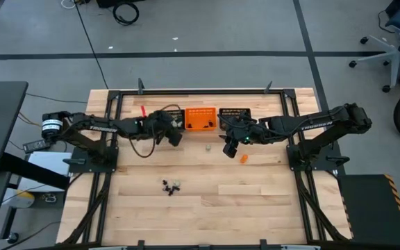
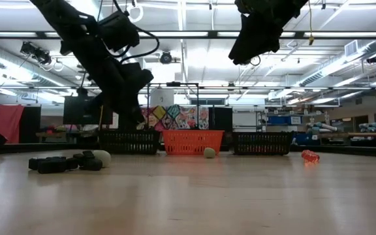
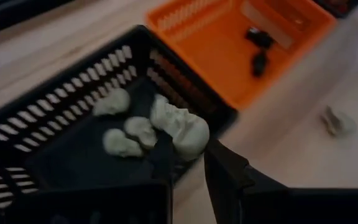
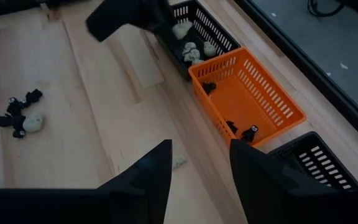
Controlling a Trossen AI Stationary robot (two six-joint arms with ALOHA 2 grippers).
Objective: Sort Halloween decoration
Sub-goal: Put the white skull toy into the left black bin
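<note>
Trinkets in three spots. Left pincer (image 3: 188, 163) hangs over the left black basket (image 3: 55, 118), fingers pinching a pale skull (image 3: 182, 127); three more pale skulls (image 3: 126, 124) lie inside. Orange basket (image 1: 201, 119), centre of the high view, holds a few black pieces (image 4: 229, 127). Right pincer (image 4: 201, 171) spread, holding nothing, above the tabletop (image 1: 255, 194) just right of the orange basket. Loose on the tabletop: one pale piece (image 1: 208, 146) at centre, one orange piece (image 1: 243, 159) right of it, a black cluster (image 1: 170, 186) with one pale piece lower centre.
</note>
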